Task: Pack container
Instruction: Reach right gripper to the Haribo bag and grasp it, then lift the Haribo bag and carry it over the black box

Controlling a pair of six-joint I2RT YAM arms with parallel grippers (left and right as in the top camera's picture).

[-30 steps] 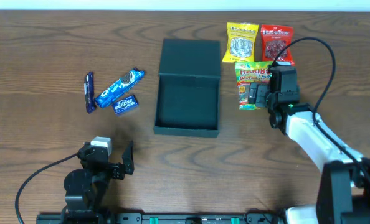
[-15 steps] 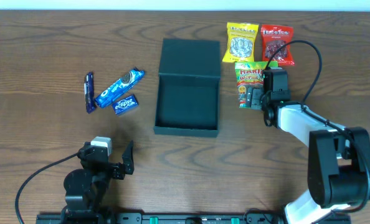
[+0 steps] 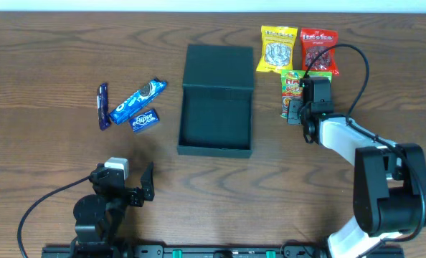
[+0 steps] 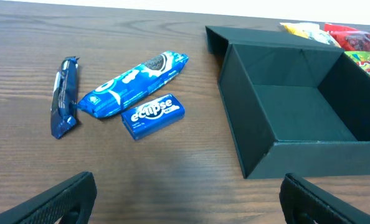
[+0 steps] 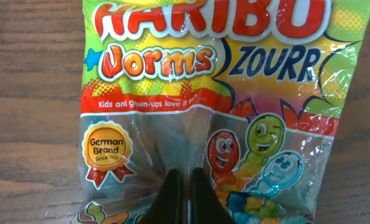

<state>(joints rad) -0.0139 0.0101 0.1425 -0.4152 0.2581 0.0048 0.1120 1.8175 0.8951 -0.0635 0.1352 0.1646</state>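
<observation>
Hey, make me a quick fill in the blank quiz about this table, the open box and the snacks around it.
1. The container stands with its lid open and holds ___.
2. The pincer shut on the Haribo bag belongs to the ___ arm.
3. The word printed on the small blue pack is ___.
Missing words: nothing; right; eclipse.

the haribo bag (image 5: 203, 93) at my right hand (image 5: 185, 186) is glossy, crinkled plastic; the container (image 4: 253, 137) looks matt and smooth; the bench (image 3: 55, 165) is grained wood.
</observation>
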